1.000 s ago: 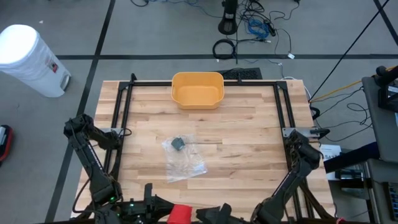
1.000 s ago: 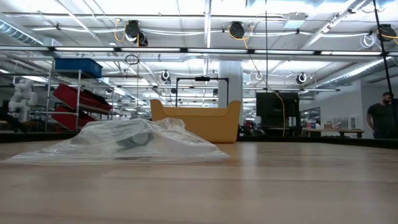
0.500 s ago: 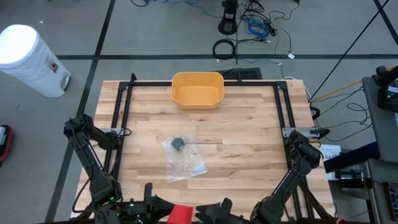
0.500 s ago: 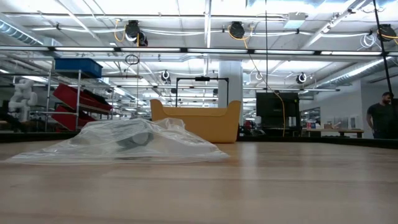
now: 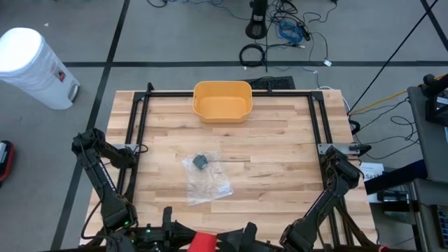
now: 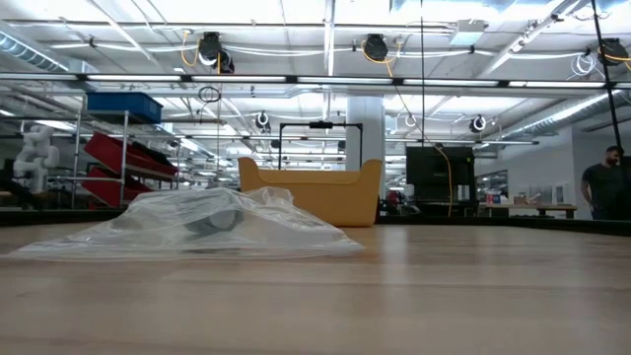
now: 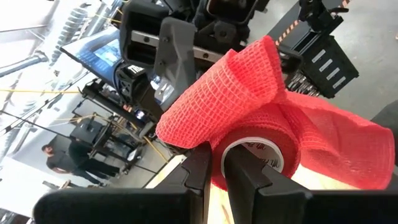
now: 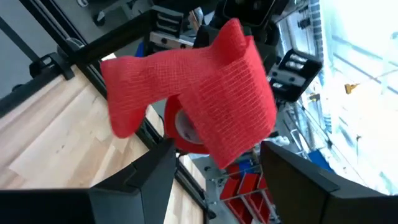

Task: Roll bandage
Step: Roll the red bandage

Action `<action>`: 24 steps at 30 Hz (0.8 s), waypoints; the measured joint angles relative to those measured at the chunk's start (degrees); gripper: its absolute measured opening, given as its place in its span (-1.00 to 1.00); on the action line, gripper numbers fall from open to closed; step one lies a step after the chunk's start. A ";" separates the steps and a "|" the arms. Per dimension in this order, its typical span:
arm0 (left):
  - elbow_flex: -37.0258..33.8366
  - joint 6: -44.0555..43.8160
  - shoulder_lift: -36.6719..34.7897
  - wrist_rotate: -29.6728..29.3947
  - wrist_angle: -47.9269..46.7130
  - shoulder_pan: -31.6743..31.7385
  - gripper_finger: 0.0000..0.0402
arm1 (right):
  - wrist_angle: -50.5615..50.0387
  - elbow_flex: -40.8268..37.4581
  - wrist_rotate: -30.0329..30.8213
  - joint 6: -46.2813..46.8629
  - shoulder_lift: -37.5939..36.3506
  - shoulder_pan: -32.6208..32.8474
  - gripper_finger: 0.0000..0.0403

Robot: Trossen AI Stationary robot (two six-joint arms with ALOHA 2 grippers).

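Observation:
A red mesh bandage (image 5: 203, 242) hangs in the air over the table's near edge, between my two grippers. It is a roll (image 7: 261, 140) on a white core, with a wide loose tail (image 8: 186, 87) unwound from it. My left gripper (image 7: 216, 163) is shut on the roll. My right gripper (image 8: 217, 155) faces it from the right and stands open. Its fingers are on either side of the loose tail; whether they touch it I cannot tell. Neither gripper shows in the low view. My left gripper pinches the roll's wall (image 7: 219, 149) at its open end. One finger (image 7: 244, 177) seems to reach into the white core, and the other (image 7: 198, 169) lies outside on the red wrap. The fingers come in about level, and the roll is lifted clear of the table.
A clear plastic bag (image 5: 205, 178) with a small dark thing in it lies mid-table and also shows in the low view (image 6: 197, 225). A yellow bin (image 5: 222, 101) stands at the far edge. Black frame rails (image 5: 136, 133) run along both sides. A person (image 6: 603, 187) stands far off.
My right gripper has rolled a little about its own axis at the near edge, staying open. The bandage and my left gripper have kept still.

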 joint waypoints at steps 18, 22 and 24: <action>0.00 -1.36 0.00 -0.01 -0.05 0.07 -0.79 | 5.36 0.02 -4.26 -5.25 -0.02 -0.26 -0.16; 0.00 -1.36 0.00 -0.15 -0.10 0.07 -0.79 | 4.83 0.02 -4.01 -6.23 -0.02 0.30 -0.29; 0.00 -1.36 0.00 -0.22 -0.13 0.06 -0.79 | 4.49 0.02 -3.97 -7.56 -0.02 1.06 -0.33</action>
